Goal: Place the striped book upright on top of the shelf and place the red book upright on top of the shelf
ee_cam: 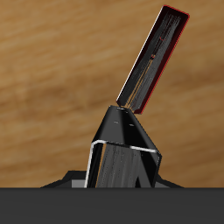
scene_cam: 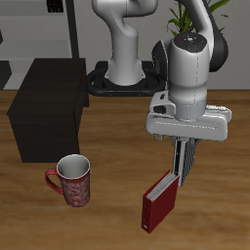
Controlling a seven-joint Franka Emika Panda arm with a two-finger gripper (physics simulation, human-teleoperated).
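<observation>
Here, the gripper (scene_cam: 173, 180) is clamped on the striped book, with the red book standing on the wooden table (scene_cam: 107, 210).

The red book is a thin, dark red hardcover slab, near the gripper at its upper corner; in the wrist view its edge (ee_cam: 156, 61) looks dark with a red rim. The boxy, flat-topped dark shelf (scene_cam: 51, 107) stands farther back, well apart, behind a rounded red patterned mug (scene_cam: 73, 182).
</observation>
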